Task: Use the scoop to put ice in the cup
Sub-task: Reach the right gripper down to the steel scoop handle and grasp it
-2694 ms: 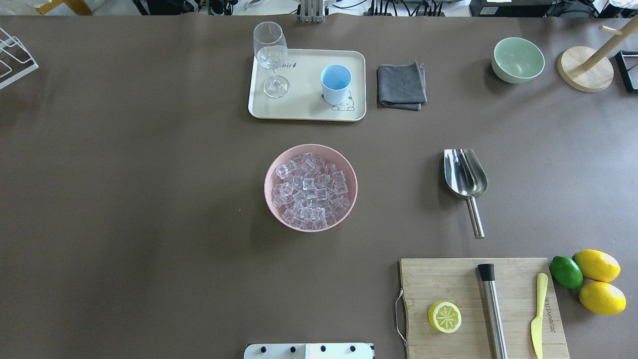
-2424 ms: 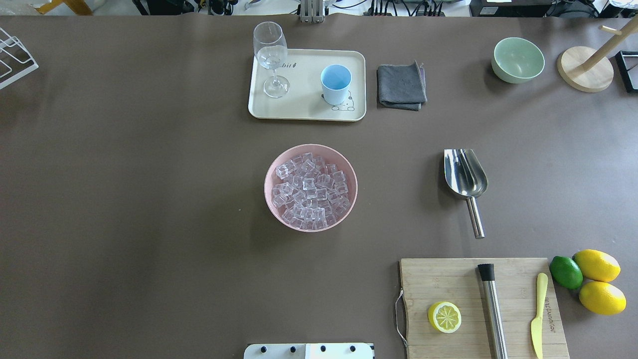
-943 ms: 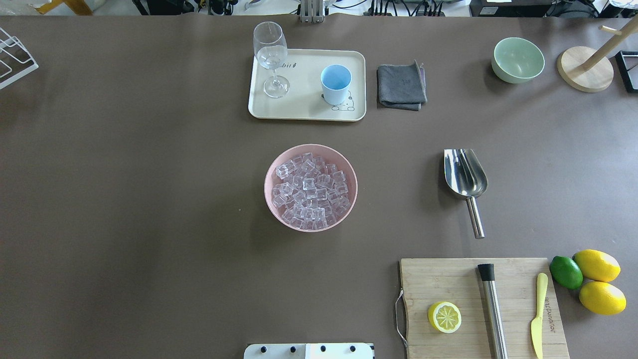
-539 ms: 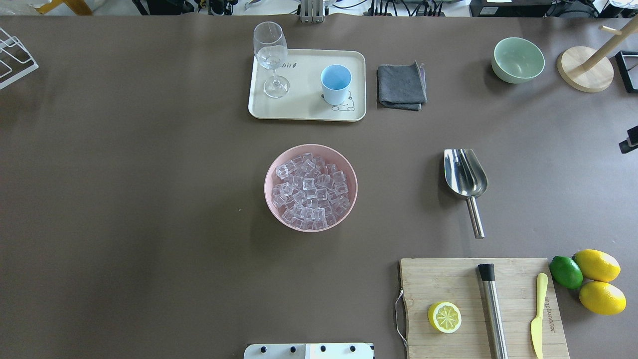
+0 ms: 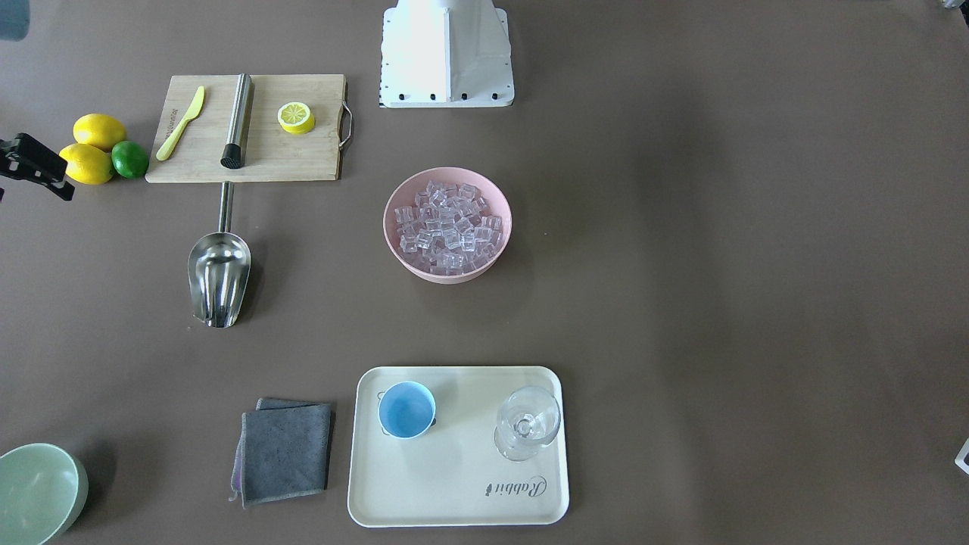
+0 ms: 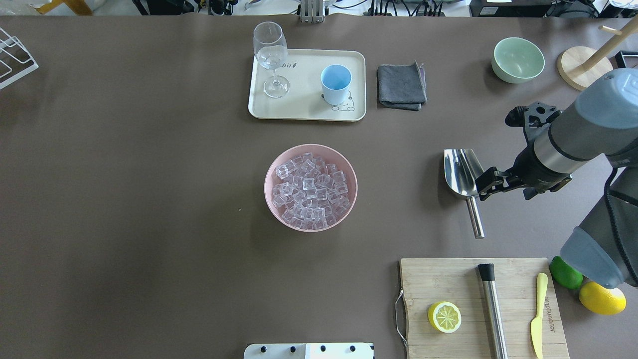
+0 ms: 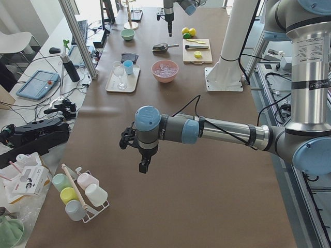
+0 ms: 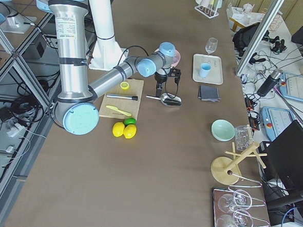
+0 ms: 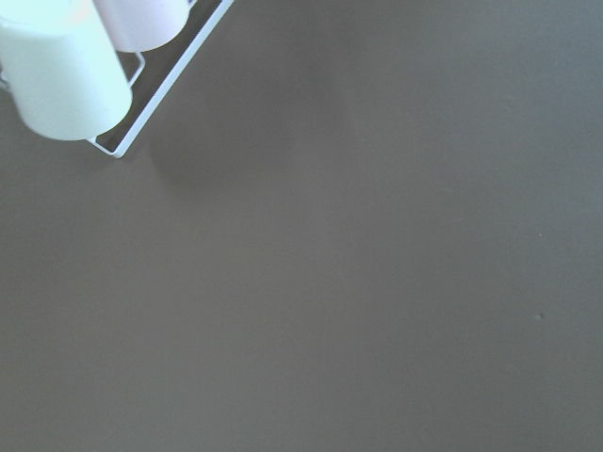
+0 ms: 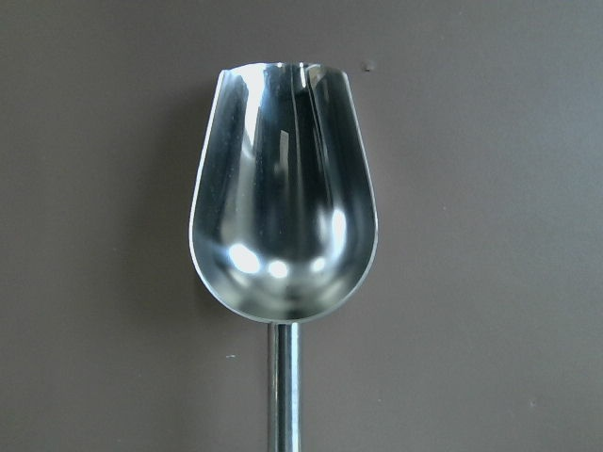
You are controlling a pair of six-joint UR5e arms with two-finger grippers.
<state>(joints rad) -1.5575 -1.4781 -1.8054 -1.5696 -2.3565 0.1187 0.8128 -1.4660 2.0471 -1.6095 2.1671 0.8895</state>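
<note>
The scoop (image 6: 461, 169) lies flat on the table (image 6: 149, 199), right of the pink bowl (image 6: 268, 187) heaped with ice (image 6: 309, 192). The cup (image 6: 335, 82) stands on the tray (image 6: 304, 99). The right gripper (image 6: 486, 184) hangs above the scoop's neck (jaw spacing unreadable), and the left gripper (image 7: 144, 164), well apart, is equally unreadable.

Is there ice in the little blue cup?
No, the small light-blue cup is empty; the clear ice cubes lie in the pink bowl.
</note>
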